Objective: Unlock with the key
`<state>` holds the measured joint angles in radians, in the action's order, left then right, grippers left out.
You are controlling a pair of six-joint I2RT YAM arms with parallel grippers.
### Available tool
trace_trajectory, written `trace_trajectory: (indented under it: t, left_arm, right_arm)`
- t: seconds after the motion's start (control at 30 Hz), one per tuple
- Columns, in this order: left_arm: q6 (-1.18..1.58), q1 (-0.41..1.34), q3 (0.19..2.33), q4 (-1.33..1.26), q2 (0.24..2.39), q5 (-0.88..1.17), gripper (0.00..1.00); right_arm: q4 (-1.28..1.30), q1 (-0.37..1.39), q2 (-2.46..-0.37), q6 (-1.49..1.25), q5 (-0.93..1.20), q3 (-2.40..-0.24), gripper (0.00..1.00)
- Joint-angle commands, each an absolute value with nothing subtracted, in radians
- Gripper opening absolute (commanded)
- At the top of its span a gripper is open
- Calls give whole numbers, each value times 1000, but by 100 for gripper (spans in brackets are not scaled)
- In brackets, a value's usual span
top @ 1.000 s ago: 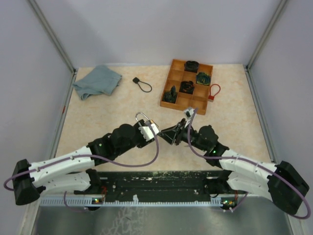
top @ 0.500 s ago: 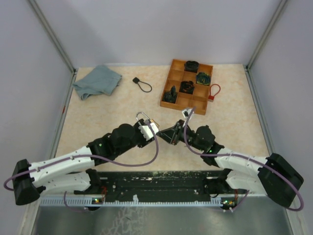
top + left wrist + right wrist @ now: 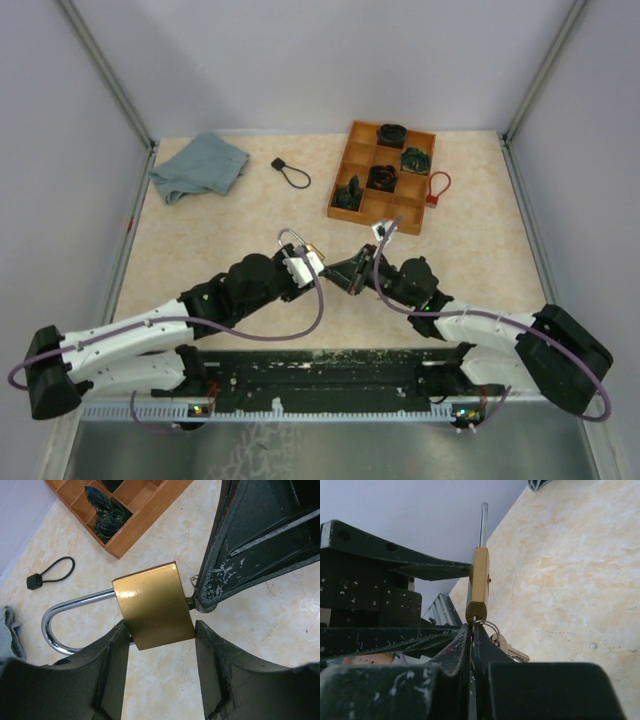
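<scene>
A brass padlock with a steel shackle hangs above the table, and my left gripper is shut on its body from both sides. My right gripper is shut on the key, pinched at the padlock's keyhole end. The key's head is hidden between the fingers. A key ring with a spare key dangles beside them. From above, the two grippers meet mid-table, left gripper and right gripper tip to tip at the padlock.
A wooden compartment tray holding dark items stands at the back right, with a red loop beside it. A blue-grey cloth lies at the back left. A black cord loop lies between cloth and tray.
My right gripper has closed and crept a little left onto the key at the padlock's base. The left arm and the padlock have stayed still.
</scene>
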<state>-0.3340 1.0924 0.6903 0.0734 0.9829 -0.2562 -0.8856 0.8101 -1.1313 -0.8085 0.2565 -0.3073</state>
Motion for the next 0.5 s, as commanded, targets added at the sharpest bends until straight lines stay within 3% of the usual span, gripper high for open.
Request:
trace_trajectory:
  t: [0.0, 0.47]
  left_arm:
    - [-340, 1113, 663, -116, 948, -167, 0]
    - [-603, 1185, 399, -668, 849, -156, 0]
  right_arm:
    - [-1086, 810, -1180, -902, 271, -304, 0]
    - [-1641, 803, -1472, -1358, 295, -296, 0]
